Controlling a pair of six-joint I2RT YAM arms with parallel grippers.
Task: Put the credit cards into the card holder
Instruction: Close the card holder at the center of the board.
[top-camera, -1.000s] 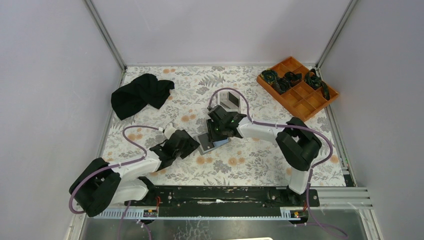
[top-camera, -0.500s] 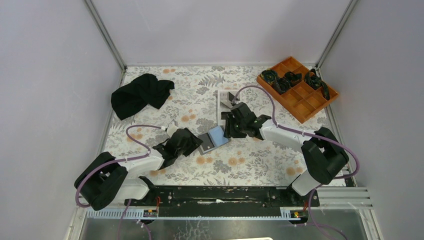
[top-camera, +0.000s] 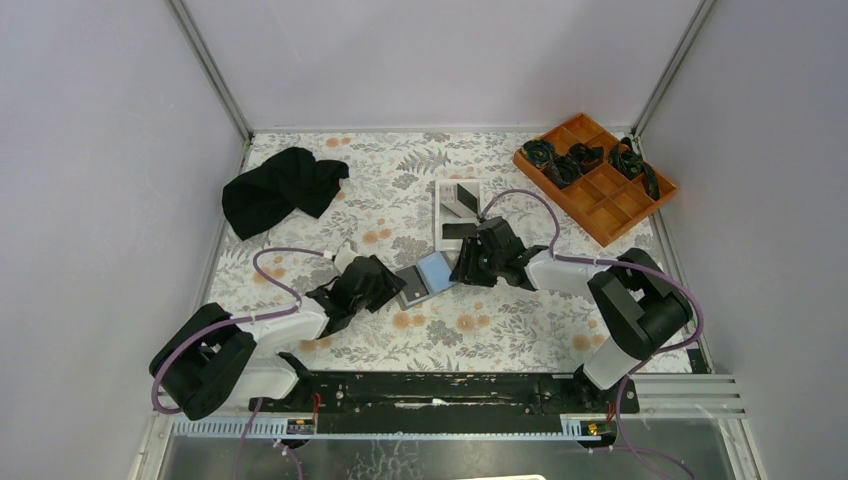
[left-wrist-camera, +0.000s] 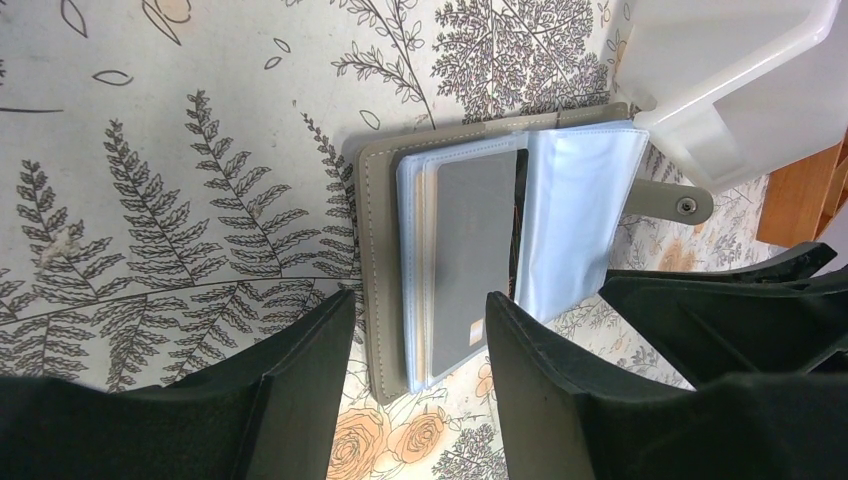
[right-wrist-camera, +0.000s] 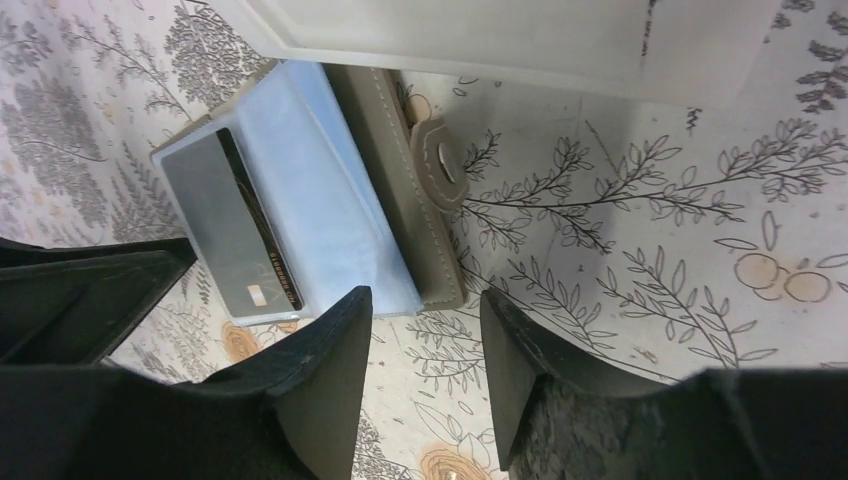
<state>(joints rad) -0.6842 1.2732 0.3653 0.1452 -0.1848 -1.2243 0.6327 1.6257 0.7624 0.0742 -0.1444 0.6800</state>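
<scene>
Card holder (left-wrist-camera: 375, 250): matt grey stitched cover, glossy translucent plastic sleeves. Credit card (left-wrist-camera: 470, 260): smooth dark-grey plastic.

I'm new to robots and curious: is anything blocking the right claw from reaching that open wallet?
Nothing visible does. The right gripper hangs open at the clasp side of the card holder, with nothing between them. The white tray lies beyond the holder, and the left gripper sits at its opposite side.

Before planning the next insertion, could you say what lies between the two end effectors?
The open card holder lies between the left end effector and the right end effector, clearest in the top external view.
</scene>
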